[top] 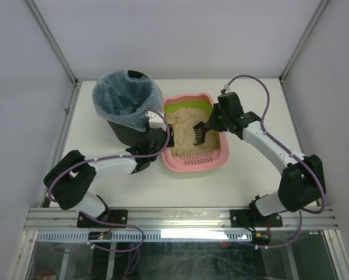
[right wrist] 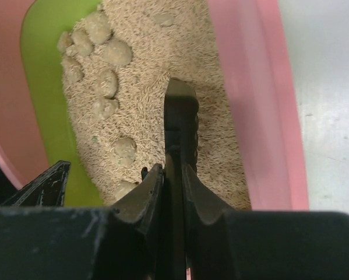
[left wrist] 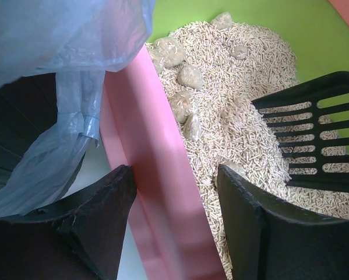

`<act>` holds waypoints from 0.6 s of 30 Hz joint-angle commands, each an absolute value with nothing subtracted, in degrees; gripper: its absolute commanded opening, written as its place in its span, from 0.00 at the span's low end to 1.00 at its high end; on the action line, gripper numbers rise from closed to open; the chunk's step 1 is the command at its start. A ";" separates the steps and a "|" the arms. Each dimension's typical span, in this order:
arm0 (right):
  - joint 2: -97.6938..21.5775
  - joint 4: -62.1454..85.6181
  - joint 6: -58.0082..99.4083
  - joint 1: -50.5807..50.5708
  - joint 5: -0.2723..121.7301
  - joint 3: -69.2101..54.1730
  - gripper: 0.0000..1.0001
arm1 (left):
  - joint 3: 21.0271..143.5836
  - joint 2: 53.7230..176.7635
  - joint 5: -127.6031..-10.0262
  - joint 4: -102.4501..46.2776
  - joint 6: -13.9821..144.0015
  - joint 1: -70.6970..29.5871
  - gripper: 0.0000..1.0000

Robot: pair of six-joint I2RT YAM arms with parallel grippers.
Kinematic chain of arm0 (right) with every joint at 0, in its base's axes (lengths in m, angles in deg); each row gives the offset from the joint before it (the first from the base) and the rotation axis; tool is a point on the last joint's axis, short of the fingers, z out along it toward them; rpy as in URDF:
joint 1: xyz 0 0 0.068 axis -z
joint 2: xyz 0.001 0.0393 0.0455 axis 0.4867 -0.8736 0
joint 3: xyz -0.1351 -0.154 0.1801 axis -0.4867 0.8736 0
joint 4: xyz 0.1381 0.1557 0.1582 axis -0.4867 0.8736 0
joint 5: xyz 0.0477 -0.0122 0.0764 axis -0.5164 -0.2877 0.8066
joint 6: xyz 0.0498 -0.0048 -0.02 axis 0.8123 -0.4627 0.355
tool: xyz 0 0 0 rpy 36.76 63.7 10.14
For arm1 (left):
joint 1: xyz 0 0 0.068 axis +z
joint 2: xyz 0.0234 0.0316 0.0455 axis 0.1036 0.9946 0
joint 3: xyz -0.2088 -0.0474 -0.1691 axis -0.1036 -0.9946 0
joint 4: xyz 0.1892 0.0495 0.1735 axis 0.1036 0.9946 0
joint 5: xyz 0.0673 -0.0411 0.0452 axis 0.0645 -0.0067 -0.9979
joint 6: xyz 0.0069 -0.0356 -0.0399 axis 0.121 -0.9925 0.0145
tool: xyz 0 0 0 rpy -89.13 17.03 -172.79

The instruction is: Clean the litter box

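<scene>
Litter box (top: 219, 155): a pink tray with a lime-green inner rim. It sits on the table near the middle, just right of the bin, with its slotted ledge at the near end.
Litter (top: 184, 133): tan pellets fill the tray. Several pale clumps (left wrist: 183, 77) lie bunched toward the far left side.
Scoop (top: 198, 133): black and slotted. Its blade is over the litter in the right half of the tray, low over the pellets. Whether it touches them cannot be told.
Right gripper (right wrist: 172, 174): clamped on the scoop's handle, one finger pressed to each side. It is poised over the tray's right side.
Left gripper (left wrist: 175, 174): spread wide, astride the tray's left wall. One finger is outside against the pink plastic. The other is inside over the litter, with a gap between it and the wall.
Bin (top: 126, 133): round and black, lined with a blue bag (top: 125, 93). It stands at the tray's left, and the bag hangs down close to the pink wall.
Table (top: 244, 186): a white top carrying the tray and the bin.
</scene>
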State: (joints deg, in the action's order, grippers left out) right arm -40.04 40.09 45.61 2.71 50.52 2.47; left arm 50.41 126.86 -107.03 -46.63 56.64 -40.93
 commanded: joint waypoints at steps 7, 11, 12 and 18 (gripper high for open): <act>-46.23 18.61 59.76 1.31 74.42 15.17 0.00 | 52.66 127.53 -104.50 -48.49 56.46 -41.51 0.60; -49.58 12.17 62.93 0.37 77.07 17.53 0.00 | 52.71 127.64 -104.38 -48.49 56.46 -41.56 0.60; -49.67 11.02 63.40 0.38 77.39 17.98 0.00 | 52.60 127.57 -104.47 -48.49 56.46 -41.52 0.60; -43.92 8.63 65.04 1.67 73.64 20.84 0.00 | 52.67 127.46 -104.67 -48.49 56.51 -41.52 0.60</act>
